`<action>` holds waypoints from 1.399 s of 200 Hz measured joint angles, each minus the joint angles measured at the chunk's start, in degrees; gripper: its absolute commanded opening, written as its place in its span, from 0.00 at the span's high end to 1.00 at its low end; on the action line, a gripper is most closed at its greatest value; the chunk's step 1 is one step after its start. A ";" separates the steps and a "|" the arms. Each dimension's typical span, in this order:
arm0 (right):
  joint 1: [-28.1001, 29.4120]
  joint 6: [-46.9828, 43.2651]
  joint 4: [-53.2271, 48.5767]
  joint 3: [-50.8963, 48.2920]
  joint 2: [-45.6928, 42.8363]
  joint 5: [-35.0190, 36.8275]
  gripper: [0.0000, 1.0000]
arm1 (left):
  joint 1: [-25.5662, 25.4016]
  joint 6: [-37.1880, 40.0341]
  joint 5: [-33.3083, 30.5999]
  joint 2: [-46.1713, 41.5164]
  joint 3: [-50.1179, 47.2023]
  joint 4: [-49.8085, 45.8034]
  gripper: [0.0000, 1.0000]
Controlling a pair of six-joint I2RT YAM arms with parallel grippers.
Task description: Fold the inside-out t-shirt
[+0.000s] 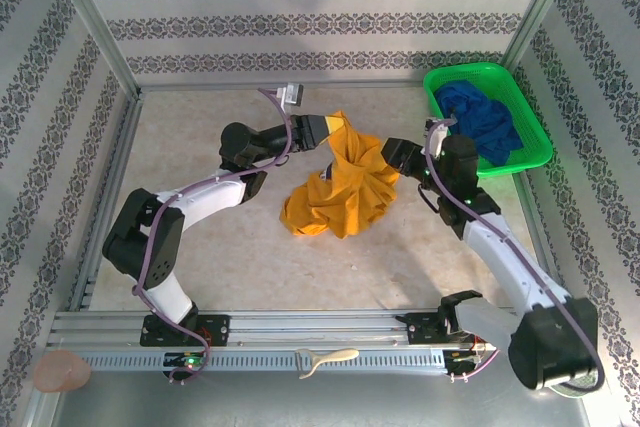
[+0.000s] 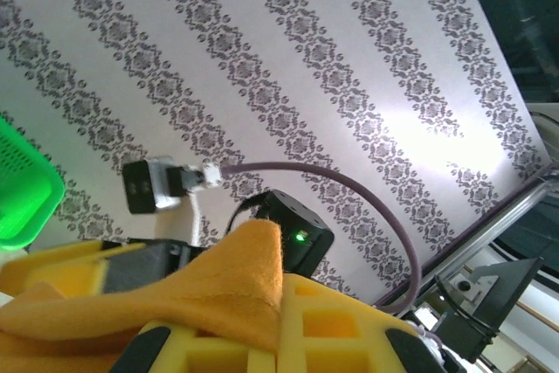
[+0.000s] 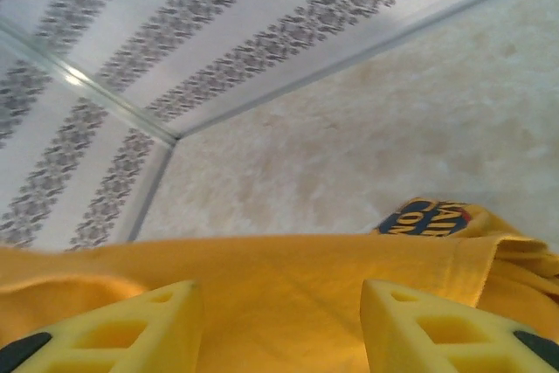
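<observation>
Left tool (image 1: 322, 131): clamped shut on a pinch of yellow cloth at the garment's 12 o'clock end, and the left wrist view shows the fabric peaking up between the jaws.
T-shirt (image 1: 340, 192): a mustard heap at the middle of the bench (image 1: 220, 247), bunched and twisted. Its upper end is drawn toward 12 o'clock and the bulk sags toward 7 o'clock. A dark printed graphic (image 3: 428, 216) peeks out at one fold.
Right tool (image 1: 403, 159): at the heap's 2 o'clock edge, jaws standing apart. A hem of cloth lies across the gap, and nothing looks pinched.
Green basket (image 1: 440, 82): at the bench's 1 o'clock corner, holding a blue garment (image 1: 485, 122), close behind the right tool.
Risk, left side: one small pinch carries the lift. A pull against the heap's weight could slip it free.
Risk, middle: the cloth is twisted, so spreading from a single corner may wind it tighter and trap layers.
Risk, right side: closing here may catch several layers or miss the hem. A wide swing toward 1 o'clock could knock the basket.
</observation>
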 measured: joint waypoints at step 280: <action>6.29 1.27 7.61 -0.02 1.49 -6.80 1.00 | -9.20 25.09 -36.94 -28.46 -14.82 -42.29 0.38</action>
